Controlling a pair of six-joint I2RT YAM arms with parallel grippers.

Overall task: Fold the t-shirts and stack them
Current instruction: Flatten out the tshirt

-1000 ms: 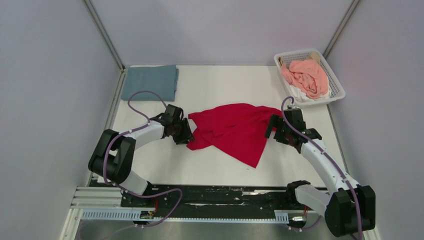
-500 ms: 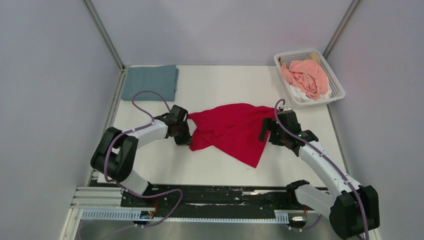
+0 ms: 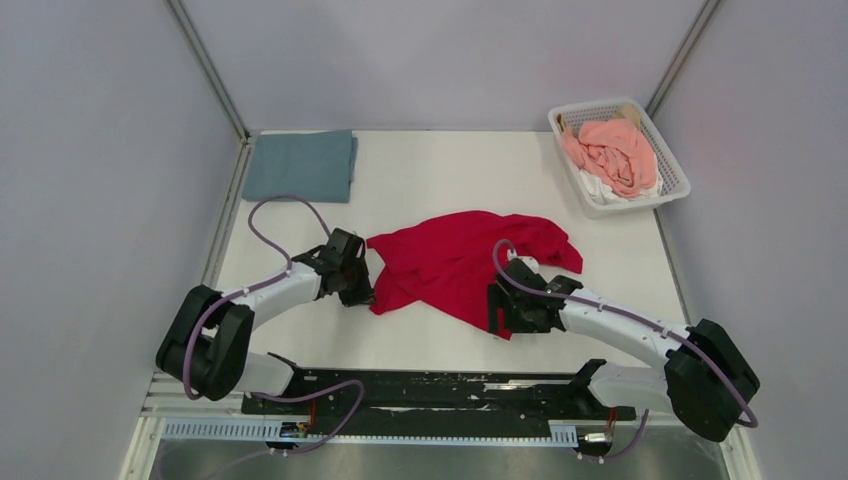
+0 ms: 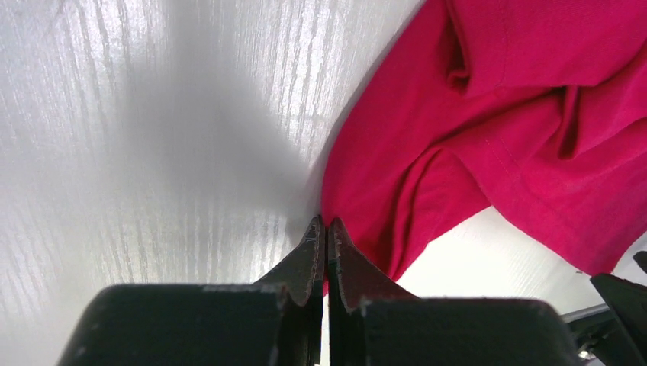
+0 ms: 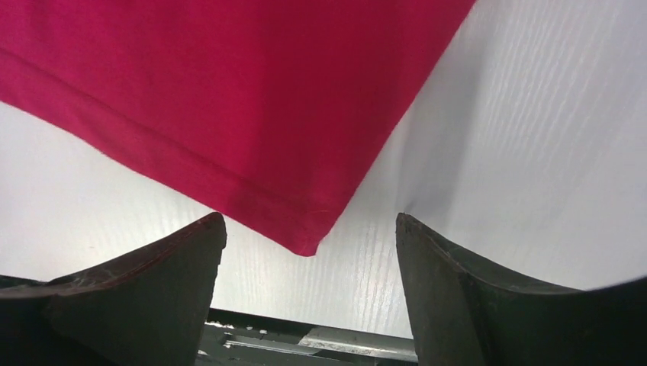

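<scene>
The bright red t-shirt (image 3: pixel 460 255) lies crumpled in the middle of the table. My left gripper (image 3: pixel 362 295) is at its left edge, shut with a pinch of red cloth between the jaws; the left wrist view shows the left gripper (image 4: pixel 326 221) and the red t-shirt (image 4: pixel 503 137). My right gripper (image 3: pixel 497 312) is open and low at the shirt's near corner. In the right wrist view the hemmed corner of the red t-shirt (image 5: pixel 252 114) lies between the spread jaws of the right gripper (image 5: pixel 309 219), untouched. A folded grey-blue t-shirt (image 3: pixel 300 165) lies at the back left.
A white lattice basket (image 3: pixel 678 182) stands at the back right with a salmon-pink t-shirt (image 3: pixel 612 150) on a white one (image 3: pixel 600 188). The black rail (image 3: pixel 430 385) runs along the near table edge, close behind the right gripper. Grey walls close in both sides.
My right gripper has left the shirt's right edge and swung down and left to its near corner. My left gripper has pulled the left edge slightly nearer and leftward.
</scene>
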